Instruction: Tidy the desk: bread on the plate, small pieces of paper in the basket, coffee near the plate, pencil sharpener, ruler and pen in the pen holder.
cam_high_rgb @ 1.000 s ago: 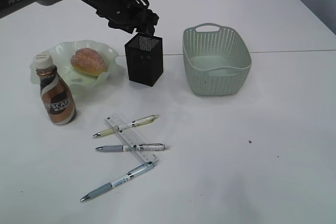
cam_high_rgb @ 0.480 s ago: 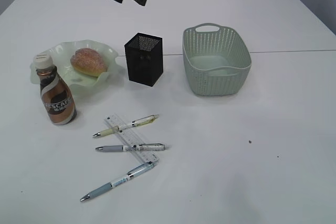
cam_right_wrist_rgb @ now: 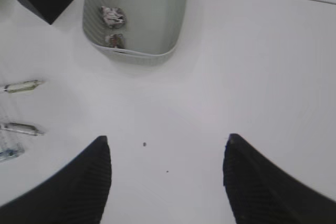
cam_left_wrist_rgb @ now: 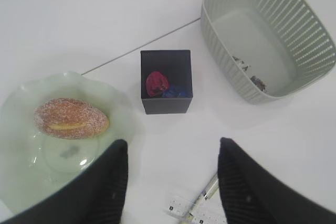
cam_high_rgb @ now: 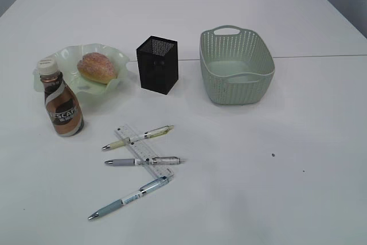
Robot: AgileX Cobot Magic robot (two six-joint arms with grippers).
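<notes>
Three pens: we see them lying loose on the white table [cam_high_rgb: 298,159] in the lower left of the exterior view, the top pen [cam_high_rgb: 137,137] and middle pen [cam_high_rgb: 144,162] crossing the clear ruler [cam_high_rgb: 143,151], the bottom pen [cam_high_rgb: 129,199] just touching the ruler's lower end.
Bread: we find the sugared bun [cam_high_rgb: 97,66] sitting on the pale green wavy plate [cam_high_rgb: 114,54] at the left of the exterior view; in the left wrist view it lies at centre left.
Coffee: the brown bottle [cam_high_rgb: 61,105] stands upright just in front of the plate, touching or nearly touching its rim; we cannot tell which.
Pen holder: the black mesh box [cam_high_rgb: 157,65] stands between plate and basket; looking down from the left wrist we see a red object [cam_left_wrist_rgb: 157,83] and something blue [cam_left_wrist_rgb: 176,92] inside it.
Basket: the green slotted basket [cam_high_rgb: 252,55] sits right of centre; from the right wrist view we count two small crumpled paper pieces [cam_right_wrist_rgb: 113,15] on its floor.
Left gripper [cam_left_wrist_rgb: 170,182]: released, its dark fingers [cam_left_wrist_rgb: 107,187] spread wide with nothing between them, high above the holder.
Right gripper [cam_right_wrist_rgb: 168,182]: also spread apart and holding nothing, above bare table below the basket in its frame.
</notes>
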